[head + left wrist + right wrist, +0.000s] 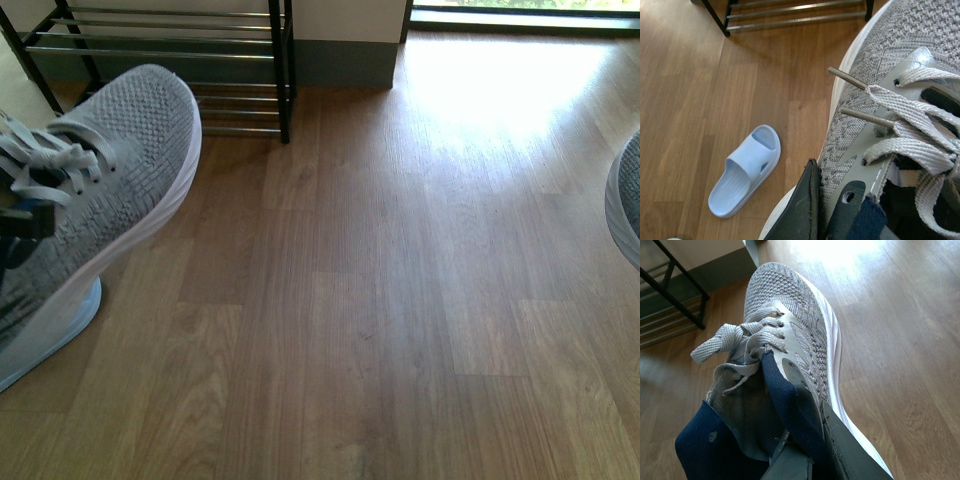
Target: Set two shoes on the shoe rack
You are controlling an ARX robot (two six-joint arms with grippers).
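Left fingers: my left fingers are clamping the side wall of the left shoe beside its lace holes, one dark pad outside the knit and the other on the inner side.
Left shoe: the left shoe is hanging in my grip at the left edge of the front view. It is tilting, with its toe raised and pointing toward the shoe rack. Its grey laces are lying loose over the tongue, and its thick white sole is facing down and to the right.
Slipper: a pale blue slipper is lying flat on the floor below the shoe and apart from it, shown by my left wrist camera.
Shoe rack: the shoe rack is standing against the far wall, beyond the left shoe's toe. Its chrome bars are running between black side frames, and neither shoe is resting on it.
Floor: the wooden floor is stretching across the middle, and sunlight is glaring on it at the far right.
Right shoe: only a grey knit sliver of the right shoe is showing at the right edge of the front view. In my right wrist camera it is pointing toe away, and it appears to be off the boards.
Right fingers: my right fingers are pinching the navy-lined collar of the right shoe at the side of its opening.
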